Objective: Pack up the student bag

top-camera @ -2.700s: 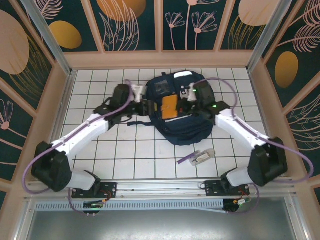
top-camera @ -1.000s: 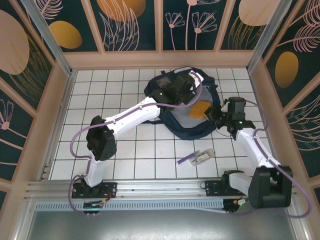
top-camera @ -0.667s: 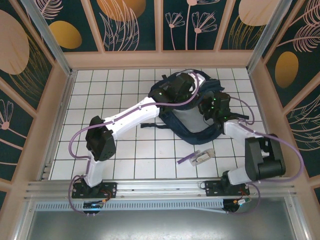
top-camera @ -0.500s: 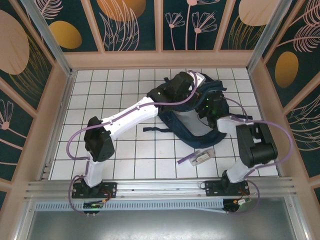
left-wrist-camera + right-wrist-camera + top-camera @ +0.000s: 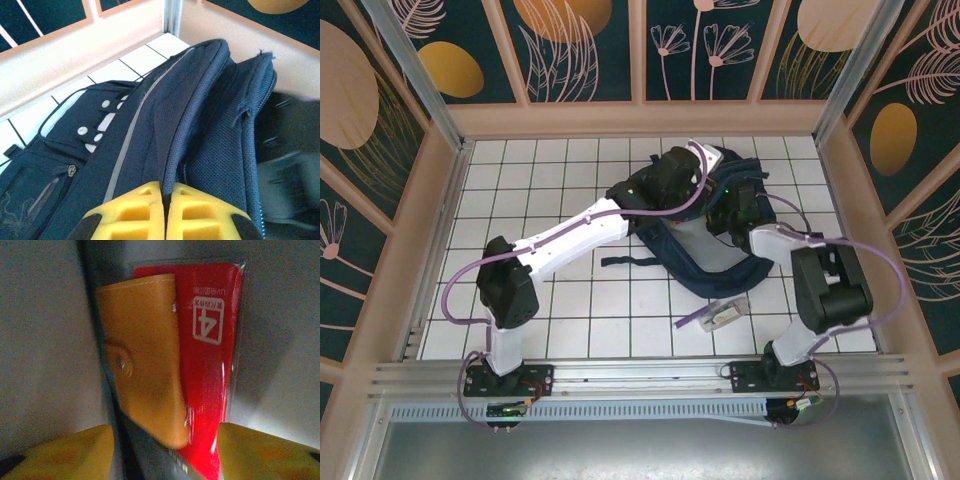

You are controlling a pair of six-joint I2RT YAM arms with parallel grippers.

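**Soft bag pinched at the rim, two flat items inside**

The student bag (image 5: 718, 272) sat in the upper centre-right of the overhead view, slumped and creased on the white tiled table (image 5: 550, 160). I judged it soft and floppy: woven cloth with padded mesh panels and no stiffness of its own, so its mouth would fold shut unless something held it up. It looked light enough for one arm, though it would sag rather than lift cleanly. The best hold seemed to be the stitched rim beside the zip, or a strap, where the cloth is doubled and less likely to slip.

The left gripper (image 5: 164, 200) was closed, its yellow fingers (image 5: 135, 212) pressed together at the bottom of its wrist view. A fold of the bag's rim ran down into the seam between them. I took that as a pinch on the rim, though the contact itself was hidden.

The right gripper (image 5: 167, 447) had its jaws apart, one at each lower corner of its view, holding nothing. Beyond them, against the grey lining (image 5: 45, 340), an orange snap case (image 5: 142, 355) overlapped a red packet (image 5: 210, 340) in a clear sleeve, both inside the bag. A small pale item (image 5: 722, 314) lay outside on the table, below the bag in the overhead view.
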